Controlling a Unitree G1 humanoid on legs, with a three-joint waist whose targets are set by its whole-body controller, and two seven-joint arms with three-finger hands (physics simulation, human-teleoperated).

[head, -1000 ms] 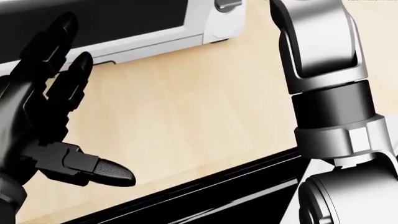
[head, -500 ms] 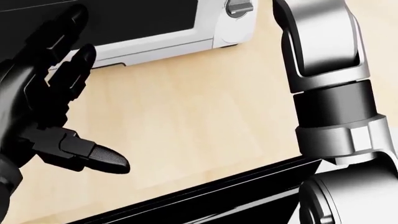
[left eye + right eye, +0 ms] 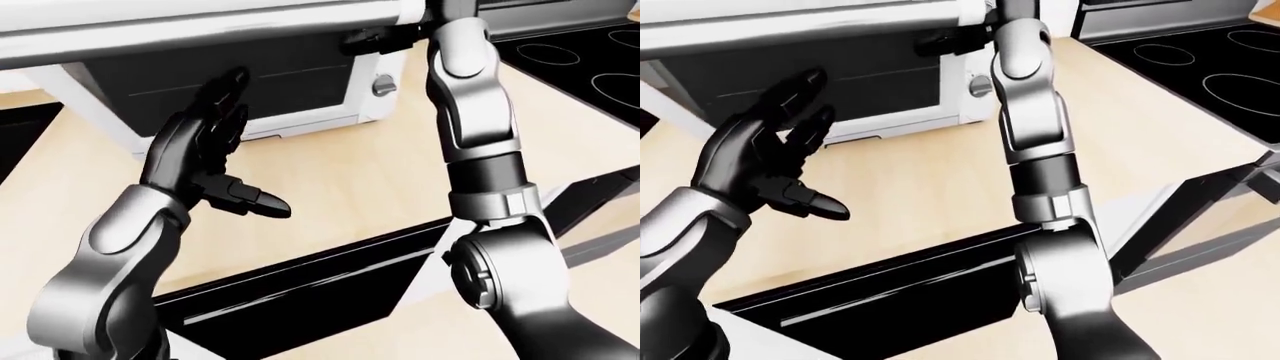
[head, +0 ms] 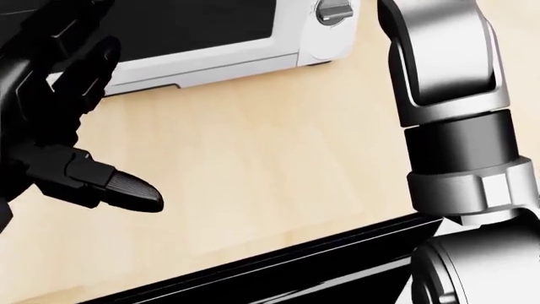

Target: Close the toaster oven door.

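The oven (image 3: 250, 82) sits at the counter's (image 3: 340, 195) far edge, its door (image 3: 200, 22) seemingly raised but not shut. The left hand (image 3: 205, 161) is spread, empty; the right hand's grip cannot be told.

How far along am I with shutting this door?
Not closed yet: the toaster oven door is raised partway, its dark cavity showing beneath. The right hand reaches up at the door's right end; its grip is unclear. The left hand hangs open, idle. Left: swing it fully shut.

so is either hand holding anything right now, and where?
Left hand open, empty. Right hand is at the toaster oven door edge; grip cannot be told.
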